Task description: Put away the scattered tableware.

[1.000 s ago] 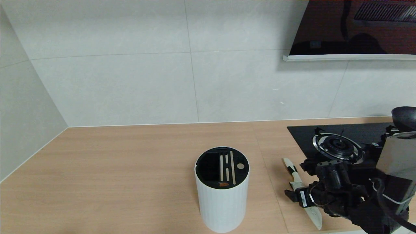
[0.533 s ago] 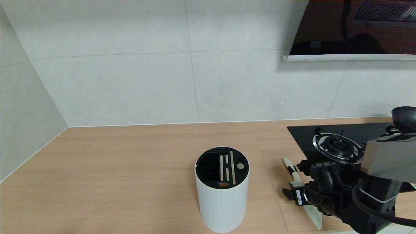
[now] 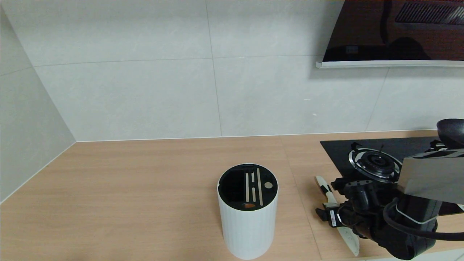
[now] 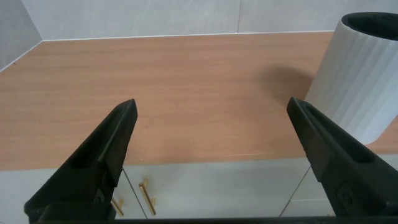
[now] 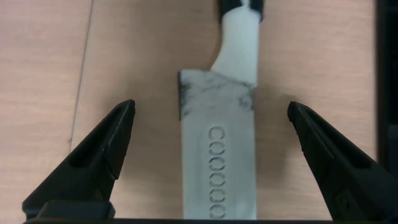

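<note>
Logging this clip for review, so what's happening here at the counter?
The robot's right pincer hangs open over a white knife lying flat on the wooden counter, between the white slotted holder and the stove. It straddles the blade near the handle, not yet gripping. The left pincer is open and holds nothing, near the counter's front edge.

The right gripper point(image 5: 210, 109) is spread wide, a white marbled knife point(image 5: 217, 155) lying midway between its fingers on the wooden countertop point(image 5: 50, 74).
</note>
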### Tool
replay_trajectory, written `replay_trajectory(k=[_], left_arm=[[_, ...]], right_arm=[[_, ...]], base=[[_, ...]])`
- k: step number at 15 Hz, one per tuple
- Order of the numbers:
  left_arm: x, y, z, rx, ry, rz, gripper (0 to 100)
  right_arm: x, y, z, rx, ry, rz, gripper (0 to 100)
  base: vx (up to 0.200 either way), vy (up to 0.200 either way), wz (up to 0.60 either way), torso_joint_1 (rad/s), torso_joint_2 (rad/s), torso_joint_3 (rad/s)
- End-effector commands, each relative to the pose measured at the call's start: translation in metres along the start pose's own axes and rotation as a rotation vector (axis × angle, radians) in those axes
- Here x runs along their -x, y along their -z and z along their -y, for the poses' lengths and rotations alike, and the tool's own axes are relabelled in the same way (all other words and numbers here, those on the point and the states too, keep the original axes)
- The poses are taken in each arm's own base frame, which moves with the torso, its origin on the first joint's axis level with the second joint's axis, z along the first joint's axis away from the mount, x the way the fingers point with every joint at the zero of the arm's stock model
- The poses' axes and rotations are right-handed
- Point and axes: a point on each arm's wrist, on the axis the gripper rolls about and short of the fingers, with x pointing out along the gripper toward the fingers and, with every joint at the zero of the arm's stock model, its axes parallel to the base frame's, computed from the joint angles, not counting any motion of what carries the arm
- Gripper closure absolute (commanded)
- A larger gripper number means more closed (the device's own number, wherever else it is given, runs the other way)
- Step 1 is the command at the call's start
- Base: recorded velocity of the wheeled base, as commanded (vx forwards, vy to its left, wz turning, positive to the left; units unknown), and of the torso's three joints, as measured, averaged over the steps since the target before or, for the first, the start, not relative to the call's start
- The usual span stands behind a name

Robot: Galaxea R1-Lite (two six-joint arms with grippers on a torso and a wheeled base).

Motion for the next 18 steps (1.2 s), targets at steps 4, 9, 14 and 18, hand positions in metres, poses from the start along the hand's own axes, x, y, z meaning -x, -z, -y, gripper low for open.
replay_trajectory(k=[4, 9, 14, 18], left_arm=[[0.0, 0.0, 0.0, 0.0, -0.001, 0.0, 0], [0.0, 0.0, 0.0, 0.0, -0.001, 0.0, 0], [0.0, 0.0, 0.0, 0.0, 0.001, 0.0, 0], [0.0, 0.0, 0.0, 0.0, -0.001, 0.0, 0]], right_arm=[[-0.003, 0.0, 0.0, -0.002, 0.0, 0.013, 0], [-0.005, 0.002, 0.0, -0.002, 0.007, 0.009, 100], [-0.004, 0.0, 0.0, -0.004, 0.012, 0.017, 100], [0.02, -0.026, 0.002, -0.025, 0.01, 0.132, 100]], base=[[0.0, 0.0, 0.0, 0.0, 0.0, 0.0], [0.0, 0.0, 0.0, 0.0, 0.0, 0.0], [0.0, 0.0, 0.0, 0.0, 0.0, 0.0], [0.0, 0.0, 0.0, 0.0, 0.0, 0.0]])
